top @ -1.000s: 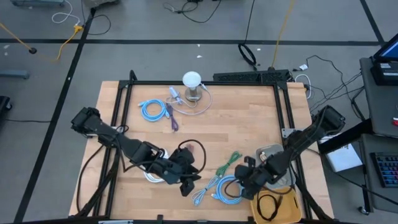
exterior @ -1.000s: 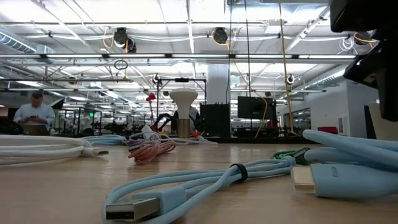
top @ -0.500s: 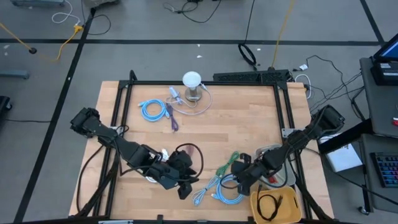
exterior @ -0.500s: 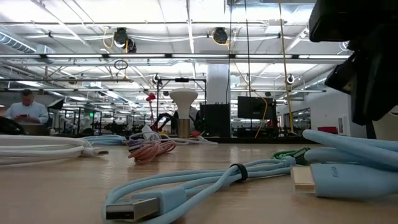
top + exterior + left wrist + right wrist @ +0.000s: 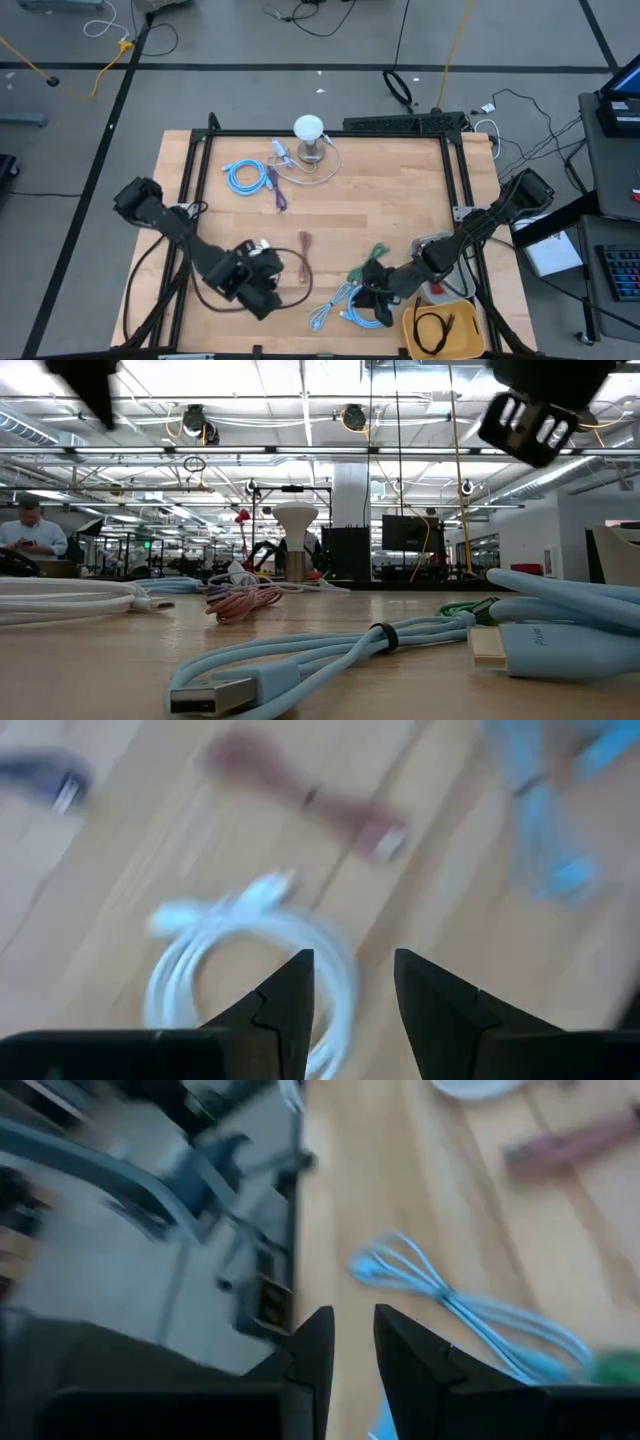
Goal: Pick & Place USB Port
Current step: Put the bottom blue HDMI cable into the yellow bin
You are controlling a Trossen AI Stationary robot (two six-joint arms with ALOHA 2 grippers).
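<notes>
Right gripper [image 5: 371, 283], fingers slightly parted and empty, over light-blue cable bundle [image 5: 362, 305]: lower squarely, probably onto one plug; left gripper [image 5: 262, 287] likewise parted, moving.

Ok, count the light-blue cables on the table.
3. One coiled cable left of the lamp; two overlapping cables at the near edge beside the right gripper. Its arm may hide more.

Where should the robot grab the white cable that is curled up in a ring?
Probably from straight above, on the white cable's round rim. It lies flat on the table in a coil, so one finger can drop inside the loop and one outside. The left gripper hovers over it, fingers apart.
</notes>
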